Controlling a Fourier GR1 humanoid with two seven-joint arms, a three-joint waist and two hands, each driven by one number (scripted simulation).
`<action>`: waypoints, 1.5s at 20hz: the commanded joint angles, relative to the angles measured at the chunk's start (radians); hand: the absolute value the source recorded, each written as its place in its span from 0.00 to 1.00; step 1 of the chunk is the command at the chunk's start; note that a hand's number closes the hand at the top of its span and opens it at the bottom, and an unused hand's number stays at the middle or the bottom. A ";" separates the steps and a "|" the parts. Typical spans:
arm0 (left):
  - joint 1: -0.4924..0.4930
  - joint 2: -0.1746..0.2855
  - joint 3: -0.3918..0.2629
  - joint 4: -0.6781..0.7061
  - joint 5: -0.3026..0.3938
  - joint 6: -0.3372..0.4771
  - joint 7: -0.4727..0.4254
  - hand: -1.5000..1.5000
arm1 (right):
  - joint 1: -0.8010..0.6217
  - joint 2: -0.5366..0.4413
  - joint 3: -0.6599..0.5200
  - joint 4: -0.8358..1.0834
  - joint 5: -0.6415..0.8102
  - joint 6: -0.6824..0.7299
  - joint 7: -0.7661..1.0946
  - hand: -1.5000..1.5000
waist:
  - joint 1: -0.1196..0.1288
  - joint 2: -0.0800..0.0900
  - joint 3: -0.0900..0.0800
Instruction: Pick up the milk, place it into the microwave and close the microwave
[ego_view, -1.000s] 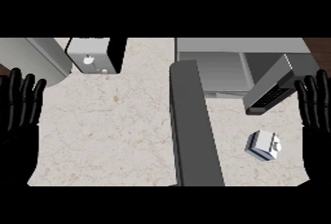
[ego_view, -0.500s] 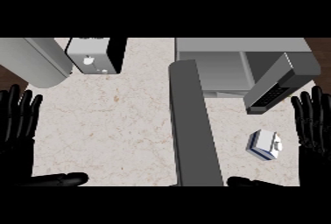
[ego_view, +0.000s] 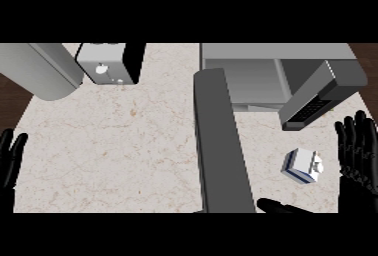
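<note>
The milk (ego_view: 303, 166), a small white and blue carton, lies on the counter at the right, below the microwave. The microwave (ego_view: 251, 82) stands at the top right with its dark door (ego_view: 317, 97) swung open toward me. My right hand (ego_view: 358, 155) is at the right edge, just right of the milk and apart from it, fingers straight and pointing up. Its thumb (ego_view: 284, 206) shows at the lower edge, below the carton. My left hand (ego_view: 9, 156) is open at the far left edge, holding nothing.
A long grey bar (ego_view: 219, 150) runs down the middle of the counter (ego_view: 111, 150), left of the milk. At the top left are a grey cylinder (ego_view: 40, 70) and a white and black appliance (ego_view: 111, 62).
Both hands have sunk lower in the view, the right only slightly, and the left has moved outward. The left thumb no longer shows at the lower edge. The milk has not moved.
</note>
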 joint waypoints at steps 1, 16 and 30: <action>0.069 0.015 0.069 -0.012 0.056 -0.064 -0.070 0.00 | -0.021 -0.016 -0.073 -0.005 -0.022 0.002 0.060 0.00 | 0.002 0.000 0.000; 0.105 0.021 0.198 -0.011 0.194 -0.176 -0.022 0.00 | 0.029 0.005 -0.138 0.392 -0.148 -0.051 -0.298 0.00 | 0.000 0.002 0.000; 0.186 -0.030 0.252 -0.107 0.213 -0.262 0.003 0.00 | -0.015 -0.068 -0.364 0.732 -0.285 0.026 -0.525 0.00 | 0.003 0.001 0.001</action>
